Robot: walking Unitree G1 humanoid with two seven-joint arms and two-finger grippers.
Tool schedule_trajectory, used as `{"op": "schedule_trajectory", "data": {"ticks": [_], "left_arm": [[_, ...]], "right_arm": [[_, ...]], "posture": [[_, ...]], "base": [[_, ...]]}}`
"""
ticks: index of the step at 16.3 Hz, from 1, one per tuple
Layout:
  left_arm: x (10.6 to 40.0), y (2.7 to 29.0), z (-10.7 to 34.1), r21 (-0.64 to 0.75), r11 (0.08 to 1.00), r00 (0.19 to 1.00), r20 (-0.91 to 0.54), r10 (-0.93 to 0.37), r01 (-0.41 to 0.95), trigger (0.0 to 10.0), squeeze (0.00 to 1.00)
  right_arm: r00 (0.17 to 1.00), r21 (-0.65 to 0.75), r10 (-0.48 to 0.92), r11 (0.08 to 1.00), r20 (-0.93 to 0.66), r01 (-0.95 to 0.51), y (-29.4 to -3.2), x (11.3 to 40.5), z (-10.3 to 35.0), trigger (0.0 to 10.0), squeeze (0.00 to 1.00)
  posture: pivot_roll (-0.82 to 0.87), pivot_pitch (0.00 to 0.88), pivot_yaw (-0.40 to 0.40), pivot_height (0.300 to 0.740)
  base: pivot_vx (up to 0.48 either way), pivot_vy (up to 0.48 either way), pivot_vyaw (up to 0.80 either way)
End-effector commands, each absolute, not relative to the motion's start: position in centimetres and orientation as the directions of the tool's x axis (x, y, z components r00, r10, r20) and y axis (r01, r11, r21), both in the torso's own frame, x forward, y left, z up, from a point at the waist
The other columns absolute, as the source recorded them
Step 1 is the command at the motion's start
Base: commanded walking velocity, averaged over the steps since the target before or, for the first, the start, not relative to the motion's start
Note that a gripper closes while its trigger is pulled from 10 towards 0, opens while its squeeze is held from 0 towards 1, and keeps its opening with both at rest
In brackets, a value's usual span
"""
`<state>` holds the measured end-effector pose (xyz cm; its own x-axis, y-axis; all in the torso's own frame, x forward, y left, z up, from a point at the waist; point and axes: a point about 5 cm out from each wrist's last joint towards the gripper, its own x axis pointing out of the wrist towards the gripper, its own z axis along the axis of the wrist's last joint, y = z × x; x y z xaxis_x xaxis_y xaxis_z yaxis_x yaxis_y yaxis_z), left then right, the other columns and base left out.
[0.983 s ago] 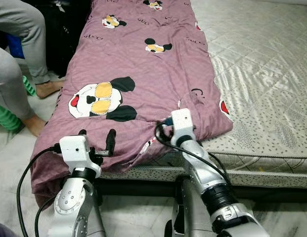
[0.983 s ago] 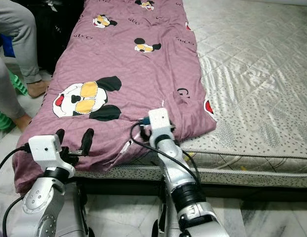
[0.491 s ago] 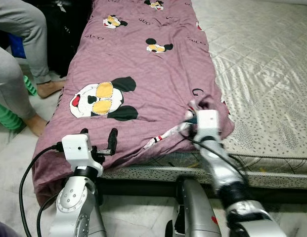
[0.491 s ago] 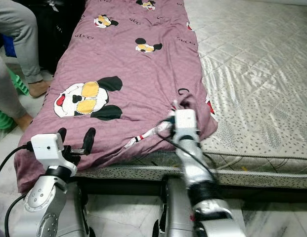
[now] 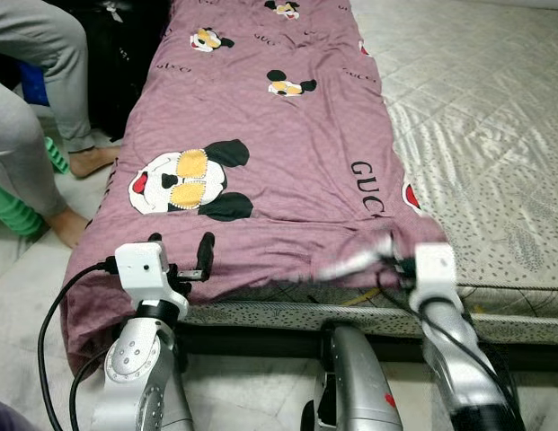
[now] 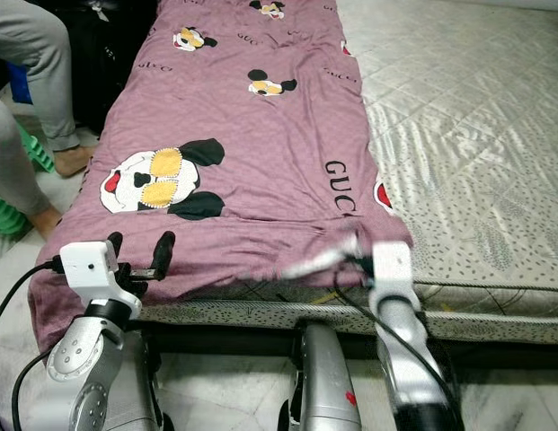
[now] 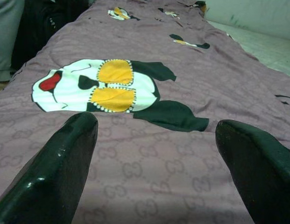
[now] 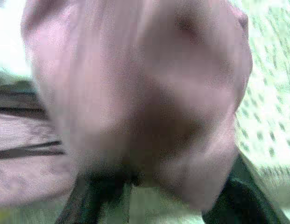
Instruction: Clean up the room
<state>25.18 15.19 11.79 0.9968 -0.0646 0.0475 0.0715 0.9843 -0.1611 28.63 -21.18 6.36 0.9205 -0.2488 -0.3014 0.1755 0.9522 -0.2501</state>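
Two hands at the foot of a mauve printed quilt cover [image 5: 287, 135]

Soft, wrinkled cotton with cartoon mouse faces lies lengthwise on the quilted, speckled mattress [image 5: 476, 117]. Right hand [image 5: 397, 260] pinches the cover's bunched near corner at the bed edge; left hand [image 5: 180, 244] hovers over the hem, fingers [image 7: 65, 163] spread apart.

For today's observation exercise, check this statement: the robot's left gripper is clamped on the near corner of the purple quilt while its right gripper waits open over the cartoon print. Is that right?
Not quite: the sides are swapped. In the left eye view the right gripper is bunching the near corner of the purple quilt, and the right wrist view shows purple cloth between its fingers. The left gripper waits open, its fingers spread before the cartoon print.
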Motion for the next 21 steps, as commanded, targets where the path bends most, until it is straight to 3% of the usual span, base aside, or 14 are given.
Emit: {"op": "schedule_trajectory", "data": {"ticks": [1,6,10,15,21], "left_arm": [[25.3,15.2,11.7,-0.156,0.985,0.997,0.041,-0.065,0.07,10.0,0.0],[25.2,15.3,11.7,-0.149,0.987,0.997,0.044,-0.061,0.066,10.0,0.0],[25.2,15.4,11.7,-0.147,0.987,0.998,0.043,-0.056,0.062,10.0,0.0],[25.4,15.3,11.6,-0.15,0.986,0.997,0.042,-0.062,0.068,10.0,0.0],[25.5,15.1,11.5,-0.152,0.986,0.997,0.035,-0.071,0.075,10.0,0.0]], "right_arm": [[0.907,-0.227,-0.297,0.945,-0.299,0.234,-22.7,28.5,6.7,0.0,0.0],[0.929,-0.194,-0.241,0.962,-0.282,0.191,-21.6,29.1,7.7,0.0,0.0],[0.905,-0.273,-0.296,0.938,-0.304,0.215,-23.7,28.0,7.4,0.0,0.0],[0.879,-0.347,-0.344,0.91,-0.331,0.226,-26.4,25.0,7.2,0.0,0.0],[0.822,-0.435,-0.332,0.893,-0.463,0.115,-28.2,19.9,5.2,0.0,0.0]], "posture": [[0.02,0.139,-0.058,0.501],[0.02,0.142,-0.06,0.501],[0.02,0.146,-0.061,0.501],[0.0,0.149,-0.06,0.501],[-0.02,0.15,-0.06,0.501]], "base": [[0.0,0.0,0.0],[0.0,0.0,0.0],[0.0,0.0,0.0],[0.0,0.0,0.0],[0.0,0.0,0.0]]}}
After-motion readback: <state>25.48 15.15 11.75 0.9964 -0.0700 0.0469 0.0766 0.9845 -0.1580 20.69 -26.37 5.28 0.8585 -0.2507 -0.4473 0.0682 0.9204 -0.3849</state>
